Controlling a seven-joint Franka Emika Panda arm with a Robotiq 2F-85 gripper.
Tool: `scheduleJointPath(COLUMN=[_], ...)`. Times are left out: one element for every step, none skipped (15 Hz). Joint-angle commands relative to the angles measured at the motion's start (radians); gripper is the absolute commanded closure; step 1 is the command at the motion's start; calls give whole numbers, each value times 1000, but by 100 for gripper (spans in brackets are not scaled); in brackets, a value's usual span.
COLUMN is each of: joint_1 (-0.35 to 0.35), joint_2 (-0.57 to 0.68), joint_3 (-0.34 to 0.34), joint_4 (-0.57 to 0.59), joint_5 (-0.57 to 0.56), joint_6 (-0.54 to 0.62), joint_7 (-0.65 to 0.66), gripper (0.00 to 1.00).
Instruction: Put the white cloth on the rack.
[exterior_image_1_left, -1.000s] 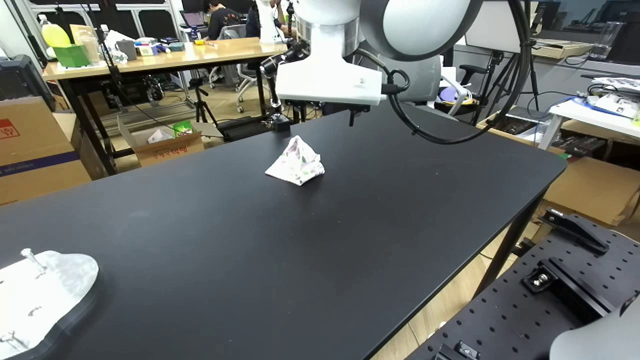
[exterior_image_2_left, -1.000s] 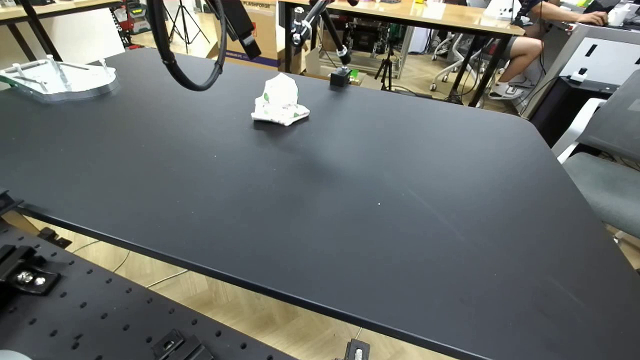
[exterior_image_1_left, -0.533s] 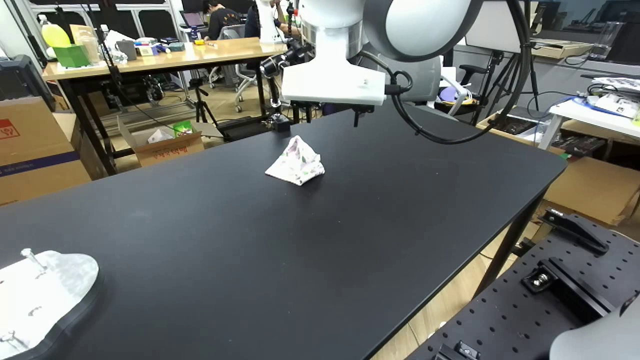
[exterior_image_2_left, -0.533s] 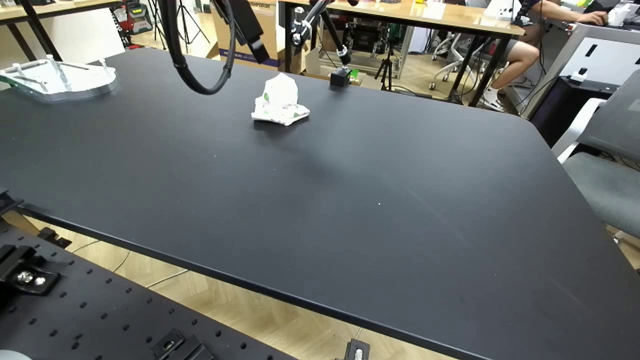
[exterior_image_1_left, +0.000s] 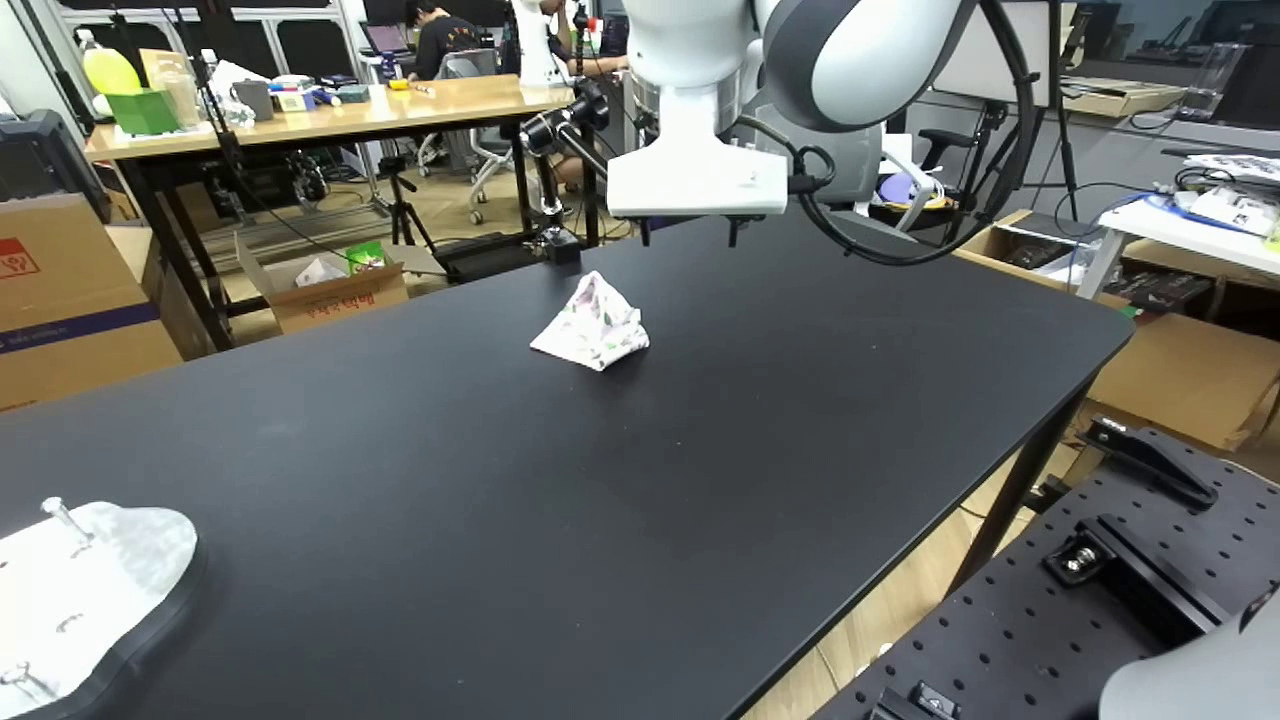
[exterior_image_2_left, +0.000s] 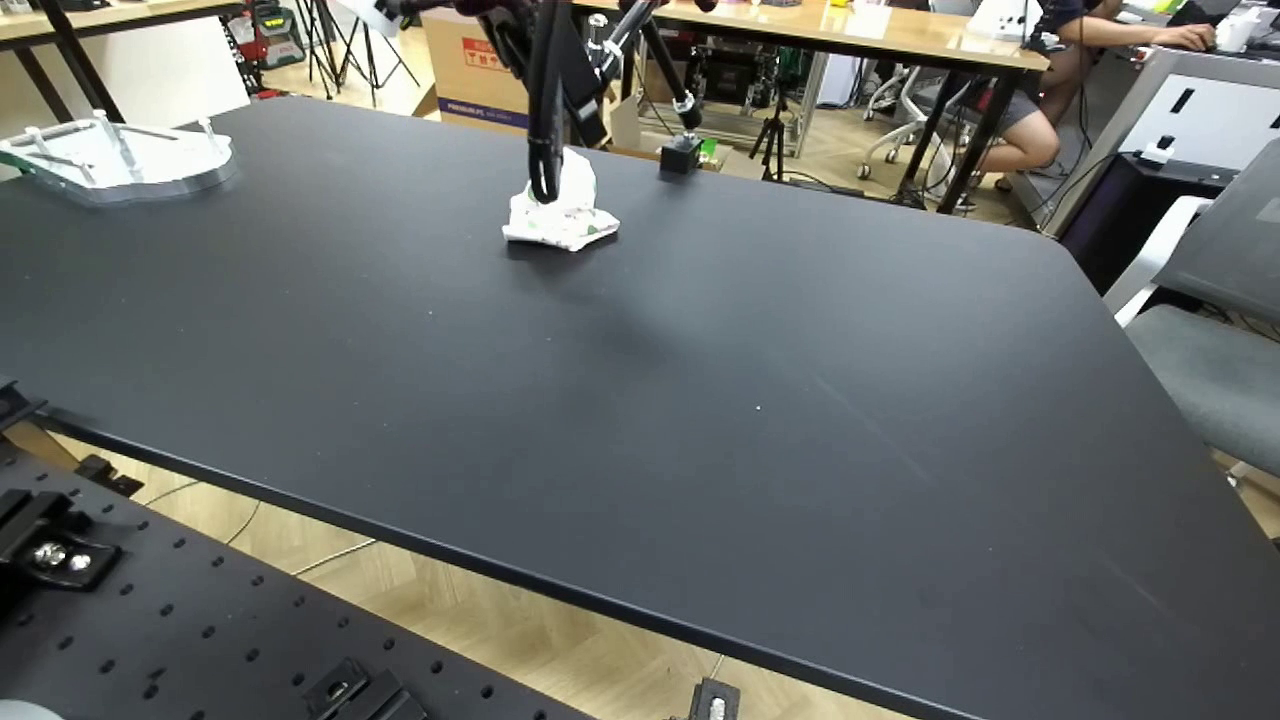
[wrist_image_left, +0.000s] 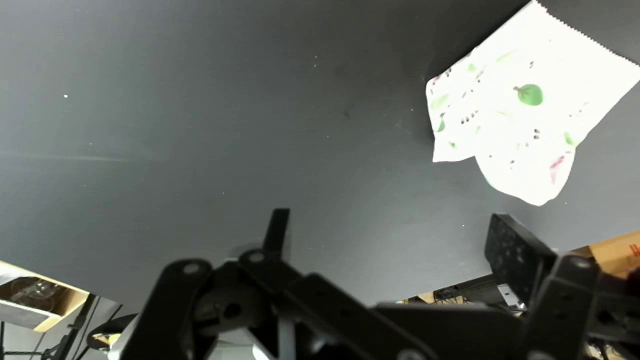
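- In the last second the white robot arm (exterior_image_1_left: 692, 150) has shifted above the flat black bench (exterior_image_1_left: 430, 480); in an exterior view its thick black cable (exterior_image_2_left: 545, 120) now covers part of the white printed cloth (exterior_image_2_left: 572, 216).
- The cloth itself did not move: it lies in a peaked heap on the bench, so I judge the task is only at the approach.
- The black two-finger gripper (wrist_image_left: 390, 216) is spread wide and grips nothing.
- The white board with upright pegs (exterior_image_1_left: 120, 575), probably the rack, is well apart from the cloth.
- A black jointed stand (exterior_image_2_left: 681, 154) is near the cloth and could hinder.
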Motion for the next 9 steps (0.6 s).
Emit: scheduleJointPath(joint_1=[38,49,62,77,90,104,117,132,144], joint_2=[137,166,192,216,239,264,285,311,334], joint_3=[-12,-16,-23,-31,-38,-46,-54,-64,-71], joint_4=[97,119,140,166,189,214,236,260,279], joint_5=[-92,-112,-131,-158,-179,-203,-227,-256,-276], joint_6=[-36,-41,-48,-55,-58,-59,-61,-61,-61], joint_7=[55,64,76,99,120,141,159,180,194], gripper=[0,0,0,0,0,0,0,0,0])
